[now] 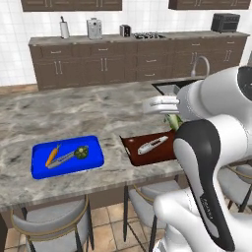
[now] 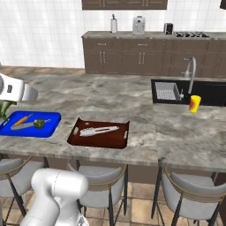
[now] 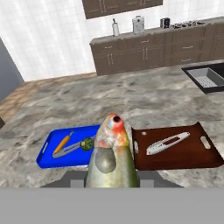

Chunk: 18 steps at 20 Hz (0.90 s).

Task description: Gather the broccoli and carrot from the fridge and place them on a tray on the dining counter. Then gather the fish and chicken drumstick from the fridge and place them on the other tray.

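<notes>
The gripper [image 3: 111, 181] holds the fish [image 3: 110, 153], head pointing forward. The brown tray [image 3: 175, 151] lies ahead and to the fish's right, beside the blue tray [image 3: 48, 153].

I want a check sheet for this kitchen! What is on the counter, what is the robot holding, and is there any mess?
Surface: marble dining counter.
Job's things: blue tray holds carrot and broccoli, with a silvery utensil; brown tray holds a white utensil; fish held above the counter.
Clutter: yellow cup by the sink.
Gripper: gripper shut on fish.
Cables: nothing seen.
Surroundings: stools, brown cabinets, white tiled wall.
</notes>
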{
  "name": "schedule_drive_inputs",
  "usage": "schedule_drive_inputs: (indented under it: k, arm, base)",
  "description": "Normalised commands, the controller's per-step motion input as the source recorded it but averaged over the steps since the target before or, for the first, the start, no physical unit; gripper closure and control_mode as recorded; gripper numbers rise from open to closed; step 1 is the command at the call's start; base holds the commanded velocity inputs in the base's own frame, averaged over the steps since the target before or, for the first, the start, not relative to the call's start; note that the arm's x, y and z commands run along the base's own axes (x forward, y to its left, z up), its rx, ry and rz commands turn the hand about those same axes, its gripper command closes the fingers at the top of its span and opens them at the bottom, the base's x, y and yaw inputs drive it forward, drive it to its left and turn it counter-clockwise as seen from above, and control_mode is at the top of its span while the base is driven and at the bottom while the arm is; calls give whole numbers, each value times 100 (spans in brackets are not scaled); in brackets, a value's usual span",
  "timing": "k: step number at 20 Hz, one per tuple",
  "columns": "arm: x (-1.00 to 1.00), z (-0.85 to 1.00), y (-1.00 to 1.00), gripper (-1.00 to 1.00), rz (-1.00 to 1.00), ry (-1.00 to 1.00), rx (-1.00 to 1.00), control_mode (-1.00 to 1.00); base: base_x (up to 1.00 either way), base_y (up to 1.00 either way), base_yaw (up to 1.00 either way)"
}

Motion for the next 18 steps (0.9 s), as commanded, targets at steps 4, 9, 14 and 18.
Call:
schedule_drive_inputs:
  k: [4,9,14,18]
  arm:
    - [0,0,0,100,0,0,0,100]
    - [19,-4,-11,100,0,7,1,-100]
    - [49,-35,-41,100,0,21,1,-100]
    - [55,-64,-27,100,0,21,0,-100]
  base:
    - [56,-1,-3]
    - [23,-5,0]
    - [0,0,0]
    - [0,0,0]
